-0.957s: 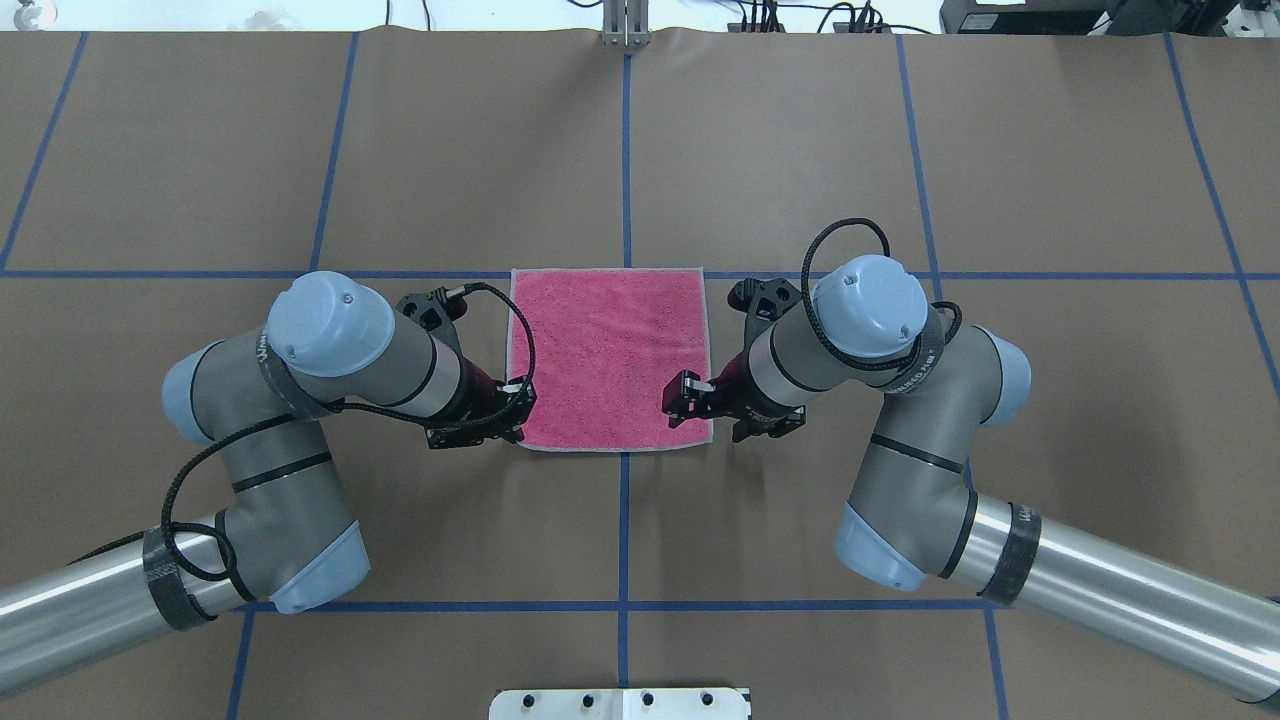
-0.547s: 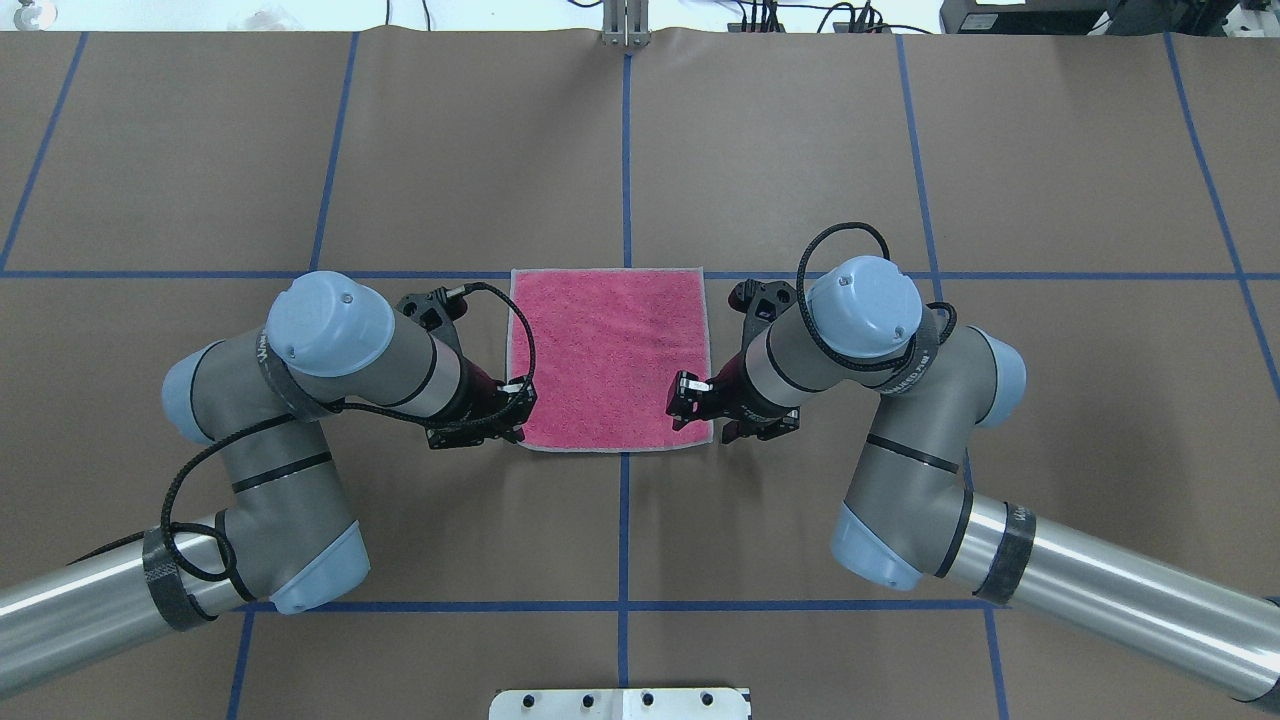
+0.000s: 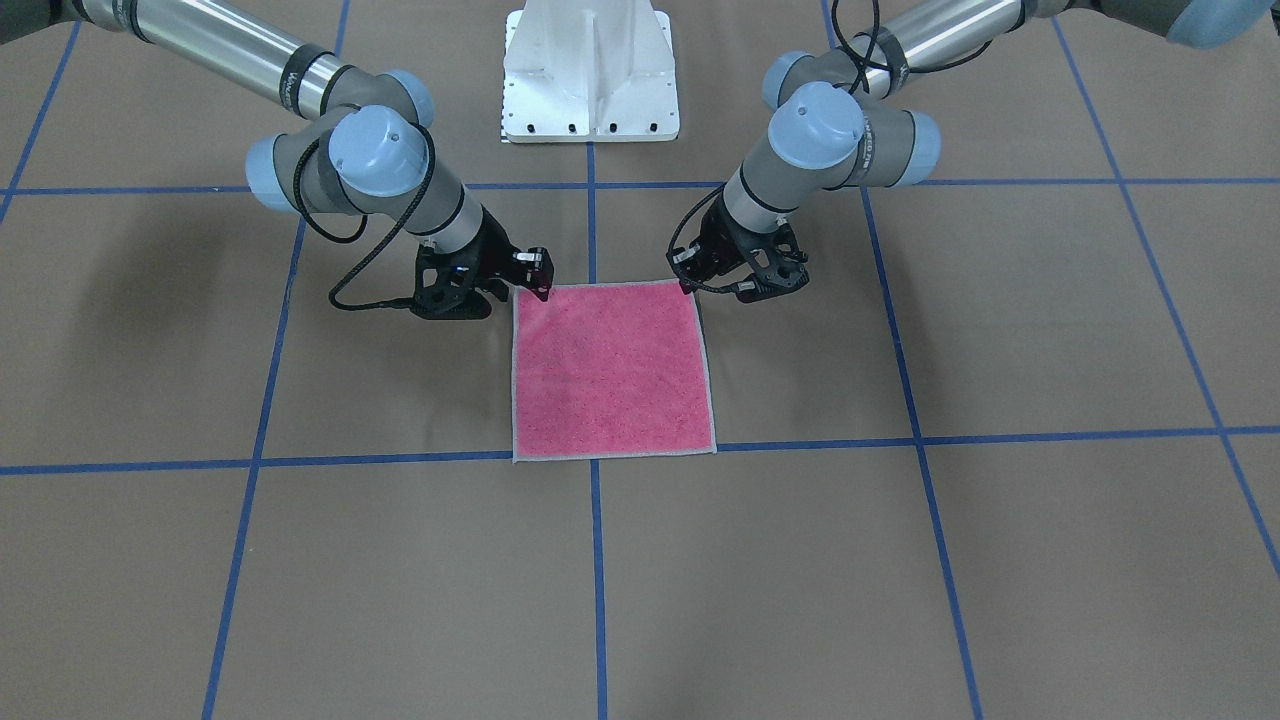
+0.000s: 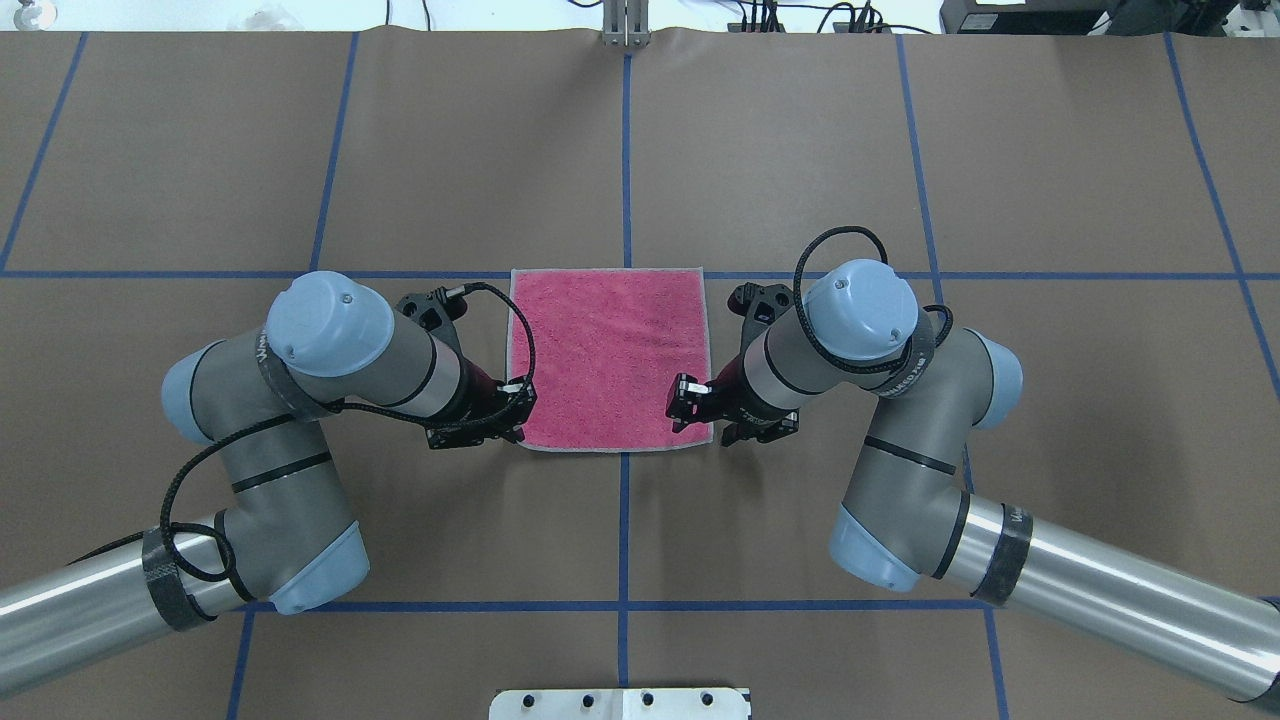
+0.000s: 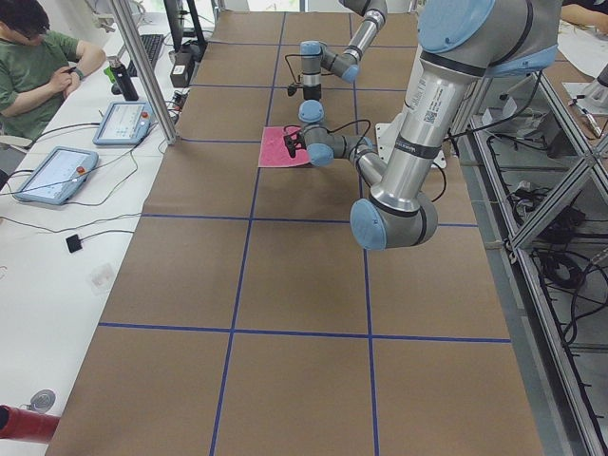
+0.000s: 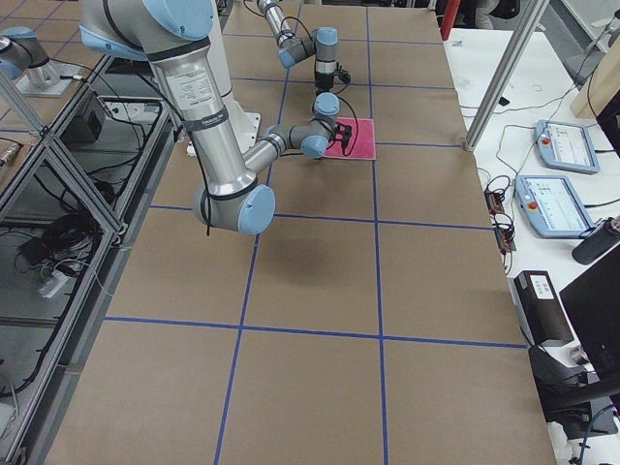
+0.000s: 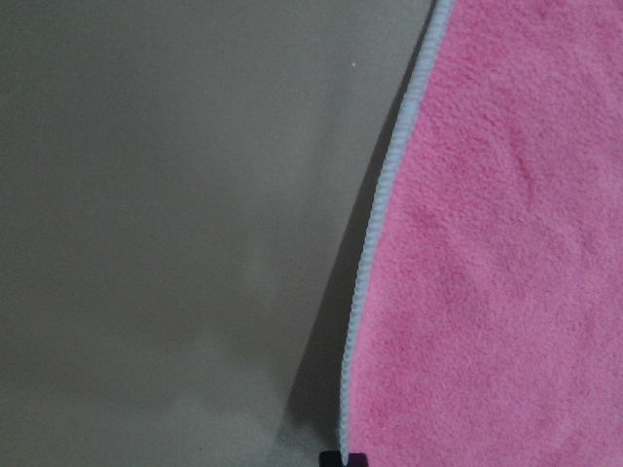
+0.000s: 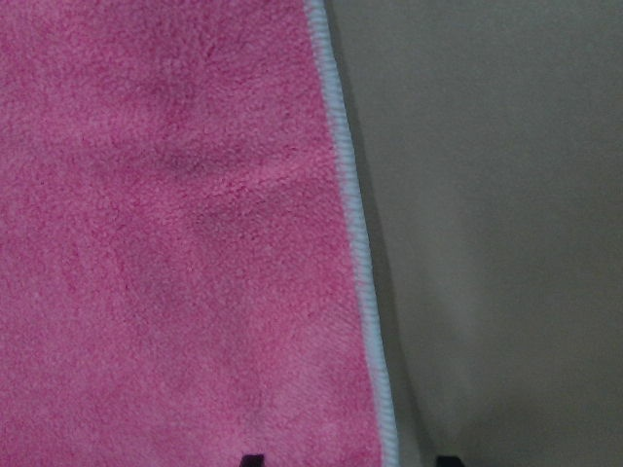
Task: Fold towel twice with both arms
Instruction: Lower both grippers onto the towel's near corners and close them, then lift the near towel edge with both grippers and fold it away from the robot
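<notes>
The towel [image 4: 610, 360] lies flat and pink side up at the table's middle, also seen in the front view [image 3: 610, 370] and both wrist views [image 7: 487, 243] [image 8: 175, 243]. My left gripper [image 4: 516, 402] [image 3: 690, 284] sits at its near left corner. In the left wrist view its tips [image 7: 343, 457] look closed together on the light stitched edge, which is raised a little over its shadow. My right gripper [image 4: 688, 405] [image 3: 540, 282] is low at the near right corner. It is open, and its two fingertips straddle the towel's edge [image 8: 348, 459].
Brown paper with blue tape lines [image 4: 625, 150] covers the table. The white pedestal base [image 3: 590, 70] stands on the robot's side. A seated person [image 5: 33, 57], tablets [image 5: 52, 171] and a metal post [image 5: 142, 66] are along the far side.
My right gripper has partly closed at the towel's near right corner. The left arm and the towel have stayed still.
</notes>
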Controlling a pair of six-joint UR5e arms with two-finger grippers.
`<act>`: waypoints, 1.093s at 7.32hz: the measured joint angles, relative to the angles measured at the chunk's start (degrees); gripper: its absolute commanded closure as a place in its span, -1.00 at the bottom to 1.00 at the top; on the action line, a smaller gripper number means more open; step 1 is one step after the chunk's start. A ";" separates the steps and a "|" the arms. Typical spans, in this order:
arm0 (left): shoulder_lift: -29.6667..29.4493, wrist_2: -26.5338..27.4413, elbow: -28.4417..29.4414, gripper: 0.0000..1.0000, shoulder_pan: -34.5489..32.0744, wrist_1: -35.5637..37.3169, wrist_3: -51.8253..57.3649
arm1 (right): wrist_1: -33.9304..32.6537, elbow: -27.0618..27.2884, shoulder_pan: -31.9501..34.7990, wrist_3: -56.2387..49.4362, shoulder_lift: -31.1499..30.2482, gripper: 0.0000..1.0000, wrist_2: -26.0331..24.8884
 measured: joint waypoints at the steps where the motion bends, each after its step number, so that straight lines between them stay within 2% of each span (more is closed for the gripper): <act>1: 0.01 0.00 0.00 1.00 -0.03 0.00 0.00 | 0.00 0.04 0.01 0.03 0.00 1.00 0.02; 8: -0.16 -0.37 -1.63 1.00 -0.58 0.07 0.00 | 1.33 0.59 0.84 0.07 -0.15 1.00 0.10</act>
